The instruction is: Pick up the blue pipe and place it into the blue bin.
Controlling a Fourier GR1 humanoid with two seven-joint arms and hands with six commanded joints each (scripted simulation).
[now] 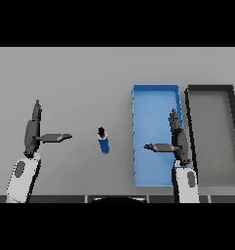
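I take the blue bin (155, 95) as my landmark: a long rectangular tray with thin raised walls and a flat, smooth floor, sitting on the plain grey table (70, 73). The blue pipe (104, 141) lies on the table to the left of the bin, apart from its wall, a short stubby cylinder with a dark cap at the far end and a glossy blue body. Nothing touches it yet, so I judge the pick has not started.

My right hand (176, 139) hovers over the bin's right side, fingers straight and thumb stuck out toward the pipe, holding nothing. My left hand (33, 132) sits much further left of the bin, beyond the pipe, equally open with the thumb pointing back toward it. Both look like neutral ready poses, with the pipe between them.

Just right of the bin stands a dark bin (211, 90) of similar shape, with a grey floor and black rim; I must not confuse them. The pipe's round body may roll if I nudge it, so I would close around its middle
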